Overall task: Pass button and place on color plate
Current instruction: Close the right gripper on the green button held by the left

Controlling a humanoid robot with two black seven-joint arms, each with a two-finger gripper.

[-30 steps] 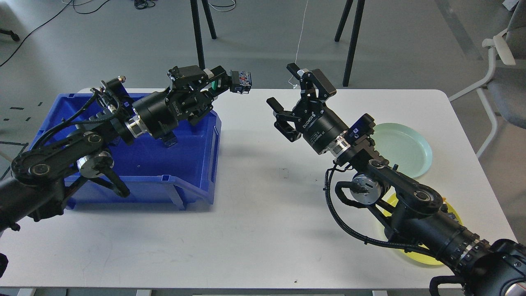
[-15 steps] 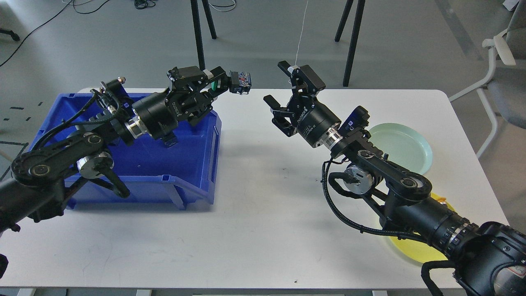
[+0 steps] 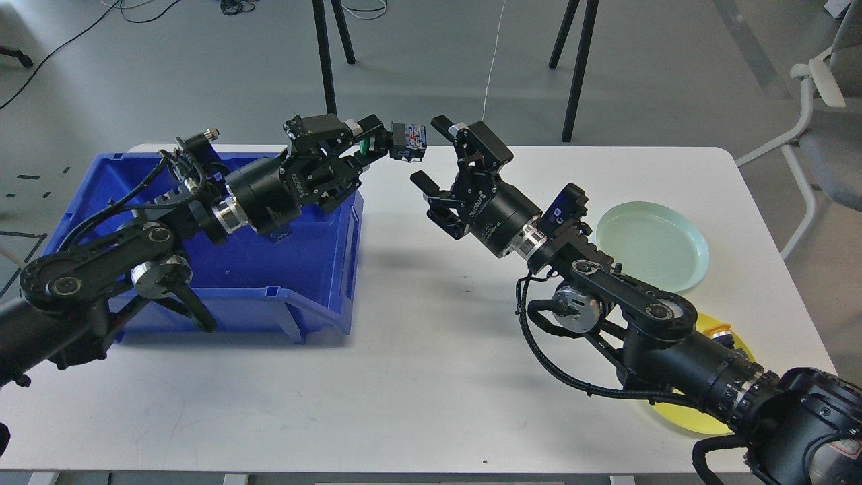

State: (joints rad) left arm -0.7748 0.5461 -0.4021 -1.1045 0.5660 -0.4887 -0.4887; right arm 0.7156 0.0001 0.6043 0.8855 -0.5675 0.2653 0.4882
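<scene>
My left gripper (image 3: 394,140) reaches out past the right rim of the blue bin and is shut on a small black button block (image 3: 410,141) with a red and blue face. My right gripper (image 3: 432,153) is open and empty, its fingers (image 3: 444,124) spread just to the right of the button, a small gap away. A pale green plate (image 3: 652,244) lies on the table to the right. A yellow plate (image 3: 700,411) lies nearer, mostly hidden under my right arm.
A blue bin (image 3: 316,269) stands on the left of the white table (image 3: 417,377), under my left arm. Black stand legs (image 3: 324,54) rise from the floor behind the table. A chair (image 3: 825,135) stands at the far right.
My right gripper has moved left and slightly nearer me, toward the button. My left gripper has moved a little right with the button. The gap between them has closed to a few centimetres.
</scene>
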